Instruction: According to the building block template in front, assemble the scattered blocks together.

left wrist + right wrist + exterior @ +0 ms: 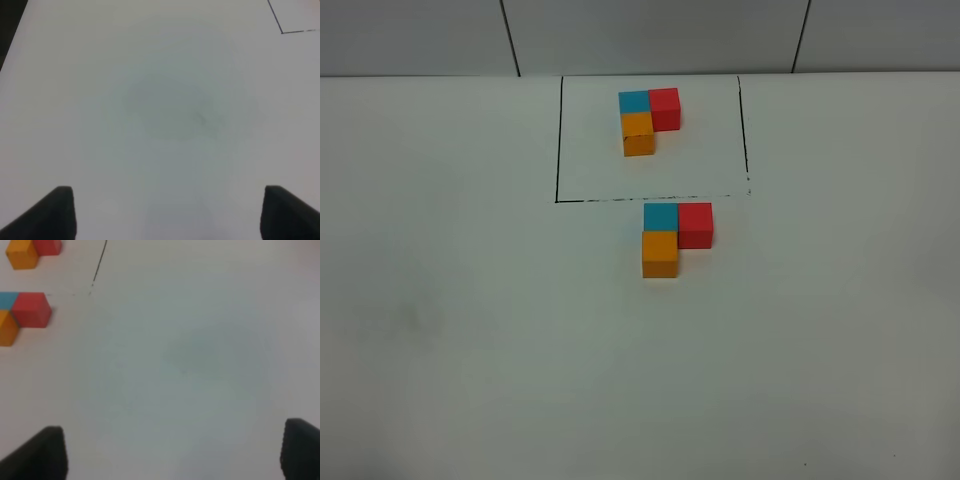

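Observation:
The building block template (648,120), an L of joined blue, red and scuffed orange cubes, sits inside a black-outlined rectangle (558,150) at the back. Just in front of that outline, the teal-blue cube (660,216), red cube (695,224) and orange cube (660,254) stand pushed together in the same L shape. The right wrist view shows this group's red cube (32,310) and part of the template (21,252) off to one side. My left gripper (170,202) and right gripper (175,437) are both open and empty over bare table. Neither arm shows in the exterior view.
The white table (470,350) runs to a grey tiled wall at the back. A corner of the black outline (282,31) shows in the left wrist view, and one of its lines (100,260) in the right wrist view.

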Robot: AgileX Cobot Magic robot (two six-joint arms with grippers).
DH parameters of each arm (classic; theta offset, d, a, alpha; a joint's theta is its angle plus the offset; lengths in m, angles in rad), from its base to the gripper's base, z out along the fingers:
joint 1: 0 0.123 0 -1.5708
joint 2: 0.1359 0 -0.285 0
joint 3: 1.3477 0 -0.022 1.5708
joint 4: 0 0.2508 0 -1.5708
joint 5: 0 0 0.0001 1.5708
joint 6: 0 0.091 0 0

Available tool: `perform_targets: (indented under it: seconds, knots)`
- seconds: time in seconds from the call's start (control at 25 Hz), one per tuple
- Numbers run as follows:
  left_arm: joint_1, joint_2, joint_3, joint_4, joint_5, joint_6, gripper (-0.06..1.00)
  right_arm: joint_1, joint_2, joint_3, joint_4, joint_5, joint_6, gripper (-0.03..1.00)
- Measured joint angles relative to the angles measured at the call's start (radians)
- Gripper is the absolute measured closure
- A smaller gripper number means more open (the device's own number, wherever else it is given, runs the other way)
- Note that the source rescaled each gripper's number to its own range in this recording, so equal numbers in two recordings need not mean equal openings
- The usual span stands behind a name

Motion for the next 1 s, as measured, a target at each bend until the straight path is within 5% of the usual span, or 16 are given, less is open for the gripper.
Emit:
perform_targets:
  seconds: [1.0]
  knots:
    - [0.0, 0.0, 0.0, 0.0, 0.0, 0.0, 0.2, 0.0, 0.0, 0.0, 0.0, -0.001, 0.005, 0.24]
